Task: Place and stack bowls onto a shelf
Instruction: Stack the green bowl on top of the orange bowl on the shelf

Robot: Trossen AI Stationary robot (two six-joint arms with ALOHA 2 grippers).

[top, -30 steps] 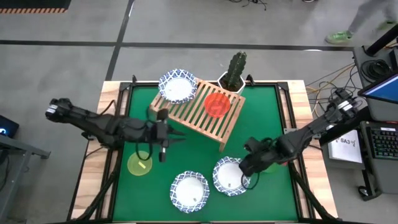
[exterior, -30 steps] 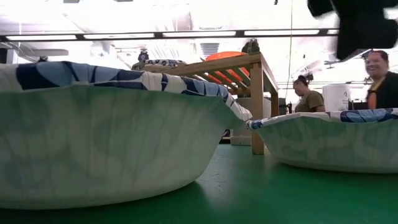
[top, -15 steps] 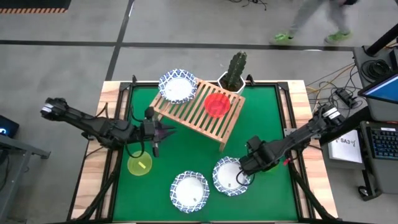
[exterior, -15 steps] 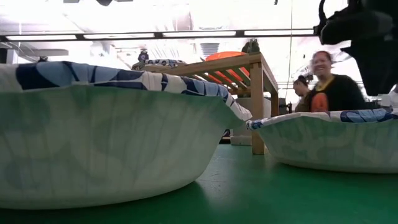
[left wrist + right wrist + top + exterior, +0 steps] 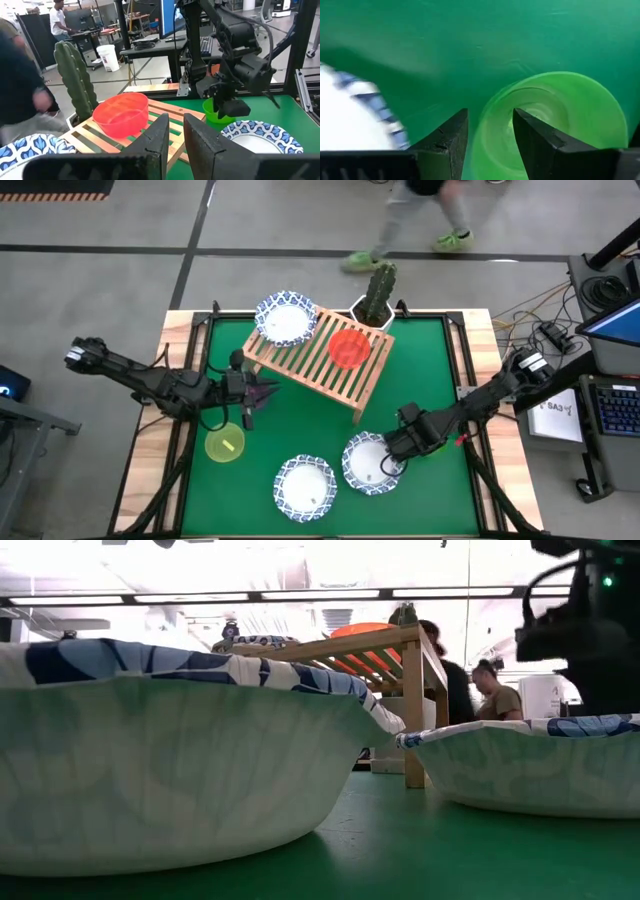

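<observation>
The wooden shelf carries a blue-rimmed white bowl at its far-left corner and the red bowl. Two more white bowls and the yellow-green bowl rest on the mat. My right gripper is open, low over the green bowl, with one finger inside its near rim and one outside. My left gripper hovers left of the shelf, empty, with only a narrow slit between its fingers. No purple bowl shows plainly. My right gripper comes down steeply from above and stands astride the green bowl's rim. Whether either finger touches the rim I cannot tell. The bowl sits upright on the mat.
A cactus in a white pot stands at the shelf's far-right corner. The white bowl lies close beside the green one. Bare green mat lies between the shelf and the near bowls. A person walks on the floor beyond the far edge.
My left gripper has drawn back from the shelf toward the table's left edge. My right gripper has moved down toward the green bowl. A person has walked leftward past the far edge.
</observation>
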